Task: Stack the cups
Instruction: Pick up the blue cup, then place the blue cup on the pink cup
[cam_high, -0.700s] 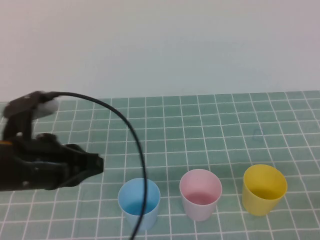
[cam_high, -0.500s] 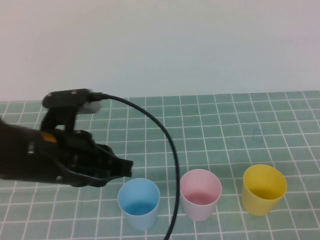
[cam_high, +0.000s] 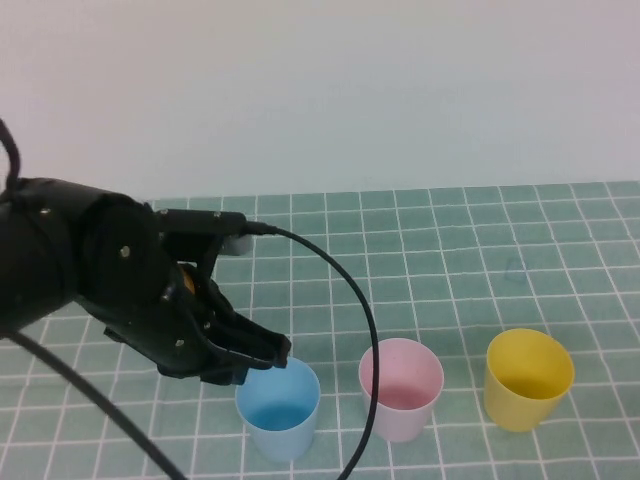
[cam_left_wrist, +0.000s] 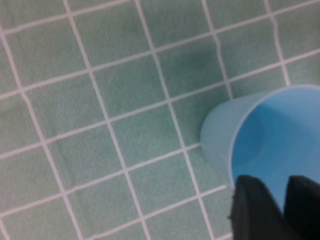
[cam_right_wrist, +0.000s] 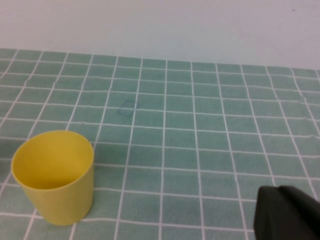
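Three cups stand upright in a row near the table's front edge: a blue cup (cam_high: 278, 405), a pink cup (cam_high: 400, 388) and a yellow cup (cam_high: 528, 378). My left gripper (cam_high: 275, 352) hangs at the blue cup's back left rim. In the left wrist view its two dark fingers (cam_left_wrist: 255, 210) stand a narrow gap apart over the blue cup's (cam_left_wrist: 270, 135) mouth and hold nothing. My right gripper (cam_right_wrist: 287, 210) shows only in the right wrist view. It is shut and empty, well to the side of the yellow cup (cam_right_wrist: 54, 177).
The green gridded mat (cam_high: 450, 260) covers the table up to a pale wall behind. The left arm's black cable (cam_high: 365, 330) arcs down between the blue and pink cups.
My left arm has swung right and forward from the table's left edge. Its fingertips now reach the blue cup's rim. The cups have not moved.
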